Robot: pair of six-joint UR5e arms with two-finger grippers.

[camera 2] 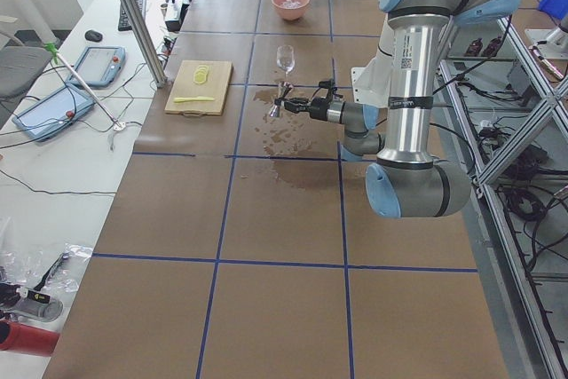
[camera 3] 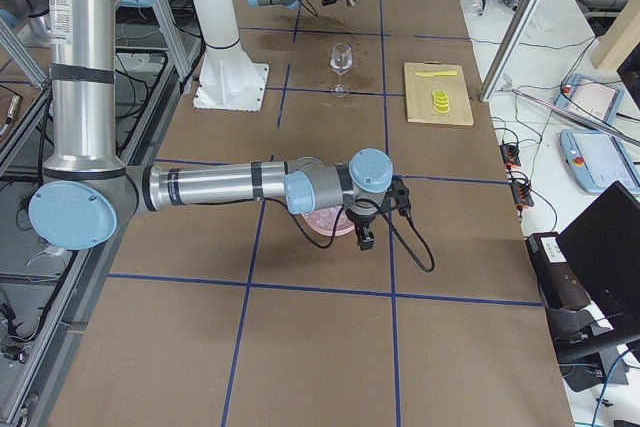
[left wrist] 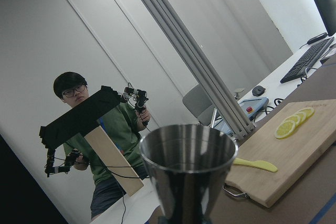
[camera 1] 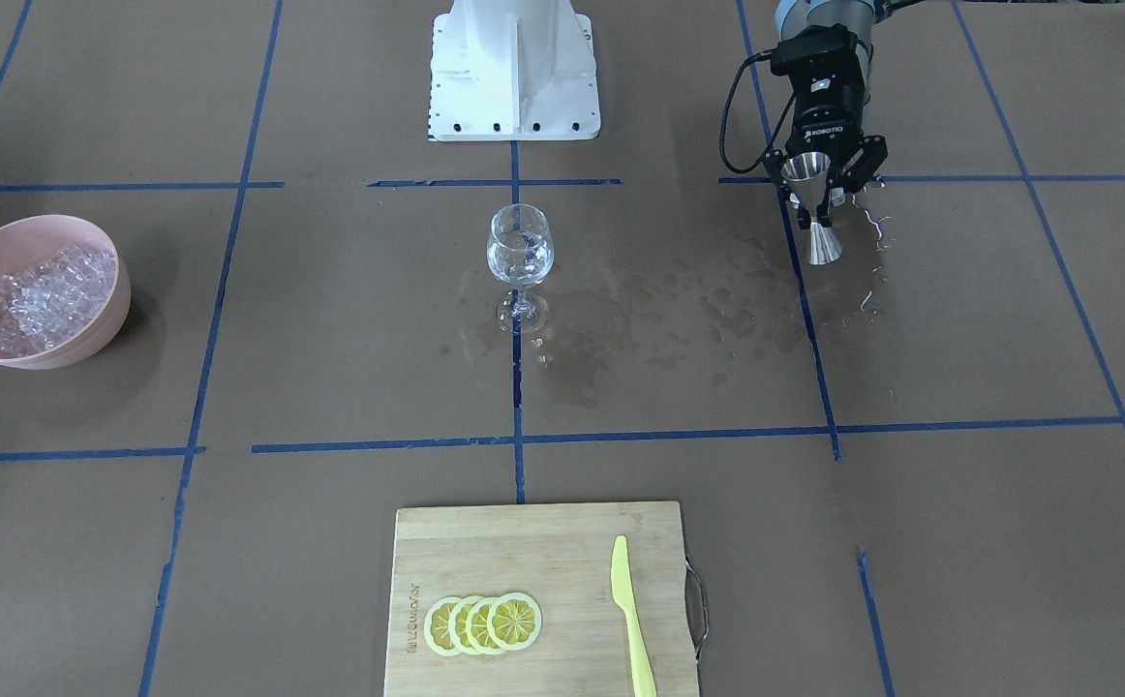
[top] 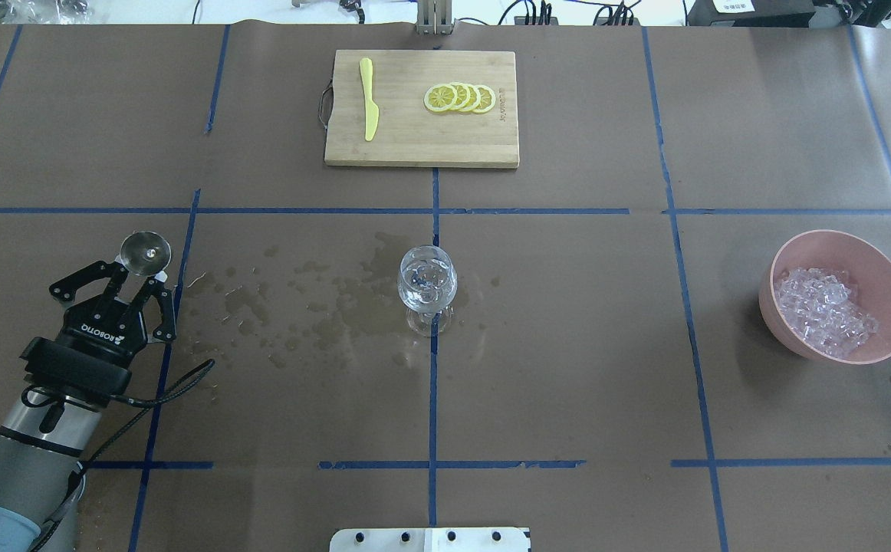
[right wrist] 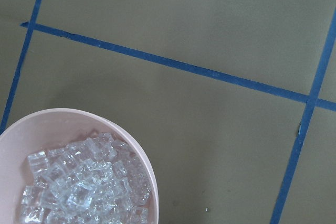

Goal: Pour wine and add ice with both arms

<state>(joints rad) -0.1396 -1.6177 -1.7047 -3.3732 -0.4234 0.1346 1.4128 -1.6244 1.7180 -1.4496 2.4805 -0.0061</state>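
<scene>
A clear stemmed wine glass [camera 1: 521, 254] stands at the table's middle; a little clear wine seems to sit in it, hard to see. My left gripper [camera 1: 819, 198] is shut on the waist of a steel jigger [camera 1: 814, 208], which tilts slightly, high over the table; it also shows from overhead [top: 146, 251]. The ice [camera 1: 49, 295] fills a pink bowl [camera 1: 40, 225] far on the other side. My right gripper [camera 3: 366, 239] hangs over the bowl's edge in the exterior right view; it is open. Its wrist view shows the ice [right wrist: 84, 192] below.
Wet spill patches [camera 1: 659, 300] darken the paper between glass and jigger. A wooden cutting board [camera 1: 543, 552] with lemon slices [camera 1: 483, 622] and a yellow knife [camera 1: 632, 620] lies at the operators' edge. The white base block [camera 1: 514, 68] stands behind the glass.
</scene>
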